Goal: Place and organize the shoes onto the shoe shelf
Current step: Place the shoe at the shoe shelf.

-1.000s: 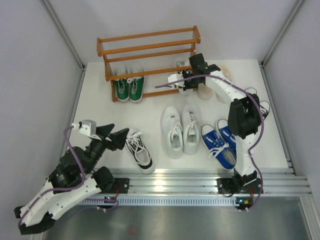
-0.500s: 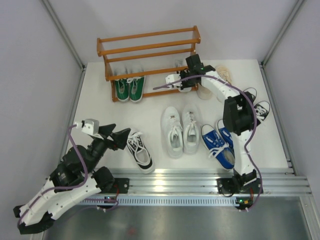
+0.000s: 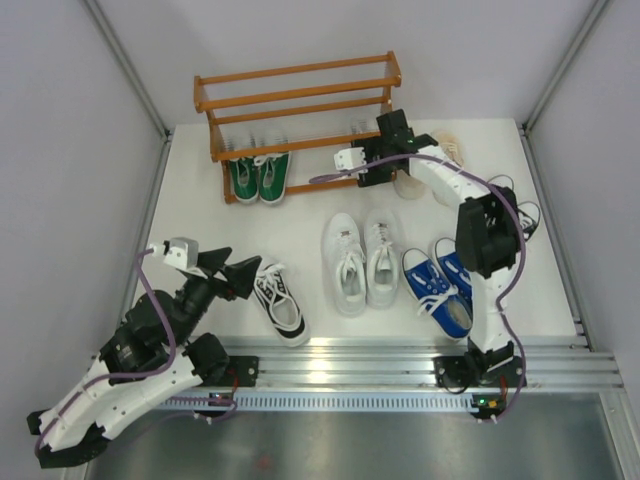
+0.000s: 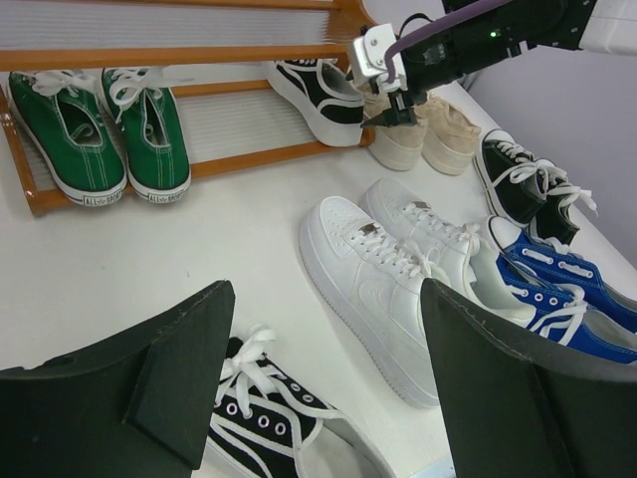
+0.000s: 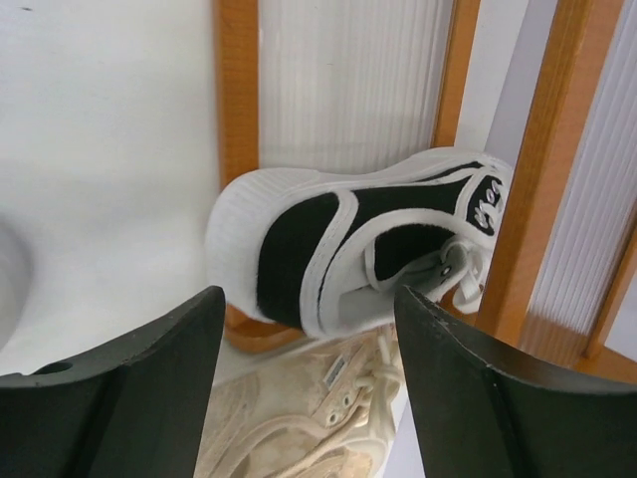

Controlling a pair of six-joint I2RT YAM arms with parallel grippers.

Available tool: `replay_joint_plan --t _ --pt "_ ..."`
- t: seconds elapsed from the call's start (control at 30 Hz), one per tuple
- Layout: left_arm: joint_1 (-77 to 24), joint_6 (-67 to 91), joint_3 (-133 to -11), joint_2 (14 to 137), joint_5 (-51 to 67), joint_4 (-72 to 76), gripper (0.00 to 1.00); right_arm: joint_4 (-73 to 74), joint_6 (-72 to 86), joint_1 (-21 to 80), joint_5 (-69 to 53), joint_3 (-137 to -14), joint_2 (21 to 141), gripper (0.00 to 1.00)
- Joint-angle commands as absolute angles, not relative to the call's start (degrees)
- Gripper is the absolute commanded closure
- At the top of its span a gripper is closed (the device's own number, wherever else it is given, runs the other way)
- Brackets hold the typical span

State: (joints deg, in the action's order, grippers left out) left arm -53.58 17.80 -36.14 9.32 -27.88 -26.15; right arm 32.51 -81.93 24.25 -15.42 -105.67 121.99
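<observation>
The right end effector point(image 5: 309, 294), pinched shut a second ago, now has its fingers spread on either side of a black-and-white shoe point(image 5: 338, 239). The shoe rests on the bottom rails of the shoe shelf point(image 3: 290, 72) in the upper middle of the overhead view, to the right of the green pair point(image 3: 258, 178), and appears delivered and let go. The second black-and-white shoe point(image 3: 280, 300) lies on the bench point(image 3: 300, 215) at lower left, just beside the left end effector point(image 4: 326, 289), whose fingers are spread and empty.

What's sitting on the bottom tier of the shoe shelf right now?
The green pair on the left and one black-and-white sneaker on the right. The upper rails hide part of their toes.
</observation>
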Motion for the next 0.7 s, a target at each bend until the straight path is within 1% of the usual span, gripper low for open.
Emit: replay_joint_plan --t 0.0,0.13,0.17,0.23,0.3,0.33,0.37,0.4,0.47,0.5,0.53,0.6,0.67 --pt "-53.3 17.3 -36.1 10.3 -27.9 -25.0 0.19 31.5 -79.7 24.7 -18.9 -102.6 112.4 0.31" --pt "-53.3 19.4 -36.0 12.6 -29.3 -25.1 0.18 34.4 -77.2 25.7 -20.4 -96.0 104.1 0.27" --pt "-53.3 20.0 -36.0 13.3 -29.5 -25.2 0.17 34.4 -75.9 25.9 -20.5 -92.2 99.8 0.27" --pt "-53.3 24.4 -36.6 15.7 -31.8 -26.4 0.17 35.9 -69.7 27.2 -21.3 -88.9 95.2 0.26" --pt "-53.3 29.6 -36.8 17.8 -33.0 -30.7 0.17 40.2 -63.5 27.9 -26.4 -85.2 88.5 0.26" --pt "-53.3 37.9 -36.8 18.4 -33.9 -32.7 0.18 42.1 -58.3 28.2 -29.8 -82.6 86.4 0.26" --pt "-53.3 42.8 -37.3 19.0 -34.4 -35.5 0.19 43.7 -56.3 28.2 -36.3 -81.0 82.3 0.26" --pt "-53.3 51.1 -37.7 20.6 -33.6 -40.2 0.2 44.7 -52.8 28.3 -39.6 -78.9 80.2 0.26" --pt "-53.3 58.5 -39.1 22.5 -29.7 -45.4 0.21 43.3 -50.6 28.3 -46.0 -70.6 73.7 0.25" --pt "-53.3 63.8 -39.5 24.8 -28.0 -49.1 0.21 39.2 -47.1 28.3 -47.3 -67.8 71.6 0.25" --pt "-53.3 66.4 -39.9 26.1 -26.8 -50.8 0.21 37.7 -45.7 28.3 -48.2 -62.5 68.1 0.25" --pt "-53.3 71.3 -40.6 30.7 -22.9 -54.2 0.21 36.9 -46.2 28.2 -48.7 -59.0 65.8 0.25" --pt "-53.3 73.5 -41.0 34.6 -21.2 -56.6 0.23 36.9 -46.1 28.2 -45.6 -57.2 64.0 0.24"
